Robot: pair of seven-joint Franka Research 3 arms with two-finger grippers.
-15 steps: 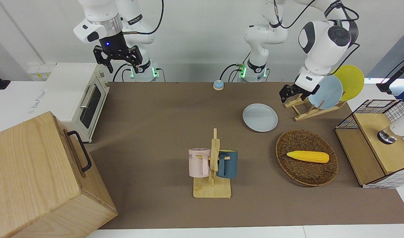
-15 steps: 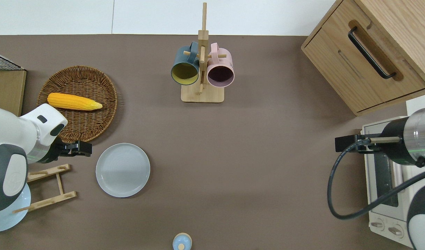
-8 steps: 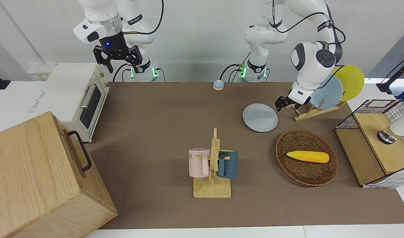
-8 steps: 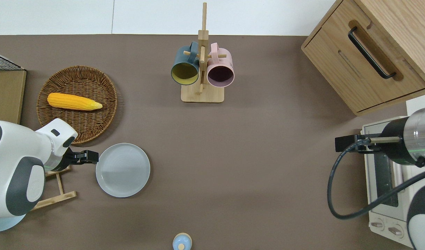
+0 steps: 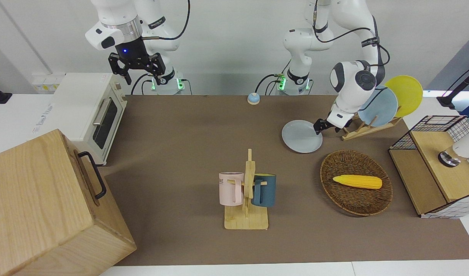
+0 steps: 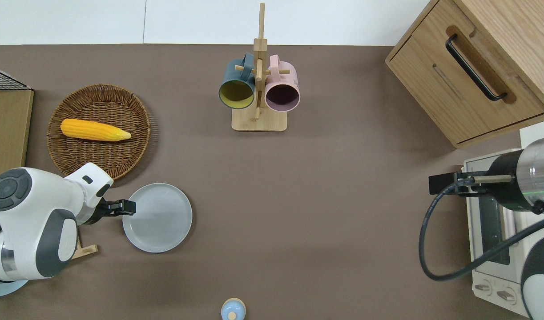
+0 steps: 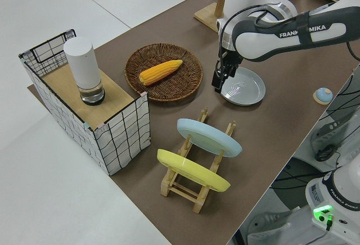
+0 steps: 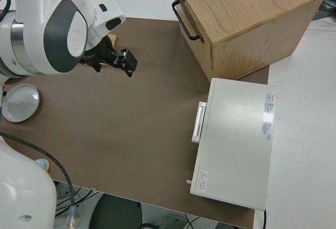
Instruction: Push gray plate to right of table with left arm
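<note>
Front view: the gray plate [image 5: 302,136] lies flat on the brown tabletop [image 5: 188,153], toward the left arm's end, nearer to the robots than the wicker basket [image 5: 356,182] that holds a corn cob [image 5: 357,181]. The left gripper [image 5: 318,128] is low at the plate's rim, on the side toward the wooden dish rack [image 5: 366,128]; its fingers are open. The right arm is parked, its gripper [image 5: 136,66] with fingers spread apart.

Overhead view: the left gripper [image 6: 128,206] points down at the tabletop and its tip overlaps the plate's [image 6: 157,218] rim — on the edge toward the left arm's end. The mug rack [image 6: 259,84] stands well apart, farther from the robots, near the middle of the tabletop.

Left side view: the left gripper [image 7: 218,81] hangs at the plate's [image 7: 243,86] edge, between plate and basket [image 7: 163,72]; contact cannot be made out. A sky-blue plate [image 7: 208,136] and a yellow plate [image 7: 193,170] lean in the rack.

Right side view: the right gripper [image 8: 126,62] hovers with fingers apart — the plate [image 8: 20,102] lies well away from it.
</note>
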